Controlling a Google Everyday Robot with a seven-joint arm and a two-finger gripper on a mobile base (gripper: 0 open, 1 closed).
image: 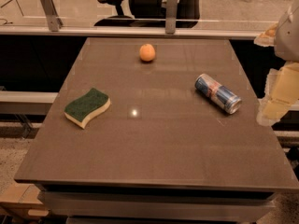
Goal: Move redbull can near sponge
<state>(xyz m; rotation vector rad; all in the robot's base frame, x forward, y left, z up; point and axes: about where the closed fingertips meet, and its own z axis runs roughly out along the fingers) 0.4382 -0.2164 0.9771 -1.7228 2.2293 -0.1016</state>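
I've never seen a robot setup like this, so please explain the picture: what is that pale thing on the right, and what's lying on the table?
This is a single view from the robot's one camera, looking down across a brown table. The pale shape at the right edge is the robot's arm, ending in its tool, the part that grasps. It hangs beside the table's right side, holding nothing. Three things lie apart on the table: a redbull can on its side at the right, a sponge, green face up, at the left, and an orange at the far end. The can should go near the sponge; not done yet.
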